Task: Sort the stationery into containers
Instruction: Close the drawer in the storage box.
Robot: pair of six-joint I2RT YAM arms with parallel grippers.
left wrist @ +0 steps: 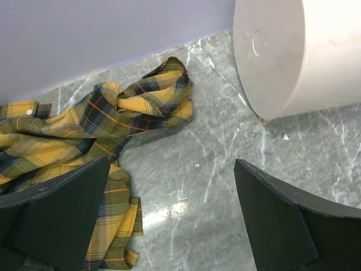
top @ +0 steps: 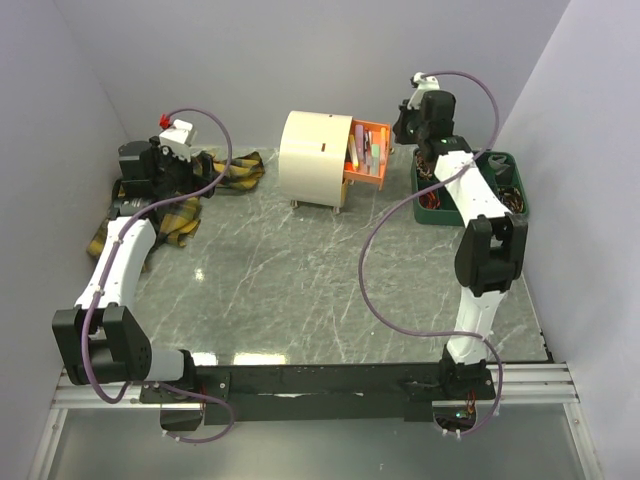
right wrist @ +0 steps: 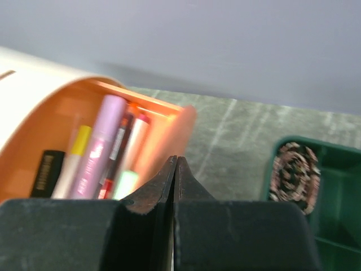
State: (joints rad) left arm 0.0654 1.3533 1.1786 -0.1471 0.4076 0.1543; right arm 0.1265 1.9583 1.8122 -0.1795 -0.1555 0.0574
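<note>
Top view: cream cabinet [top: 318, 158] on its side at 12 o'clock on the marble table [top: 300, 290], orange drawer [top: 366, 156] pulled out toward 3 o'clock, pens and highlighters packed inside. Dark green tray [top: 518, 186] at 2 o'clock against the right wall, partly hidden under the right forearm. Plaid cloth [top: 170, 215] bunched at 10 o'clock beneath the left arm. Right gripper [top: 407, 124] poised just beside the drawer's outer end, between drawer and tray; fingers too small here to judge. Left gripper [top: 163, 165] over the cloth, jaws likewise unreadable from above.

Right wrist view, not seen from above: right gripper [right wrist: 175, 169] with fingers pressed together, nothing between them. Drawer [right wrist: 163, 127] at 10 o'clock holding a pink-purple highlighter [right wrist: 98, 148], a yellow-tipped pen [right wrist: 77, 148], a green-tipped one [right wrist: 126, 183] and a black one [right wrist: 46, 172], blurred. Coiled band [right wrist: 294, 174] in the tray [right wrist: 333, 197] at 3 o'clock.

Left wrist view: left gripper [left wrist: 172, 209] spread wide, empty, bare marble between the fingers [left wrist: 276, 217]. Cloth [left wrist: 84, 130] at 9 o'clock, cabinet's round end [left wrist: 271, 53] at 1 o'clock.
</note>
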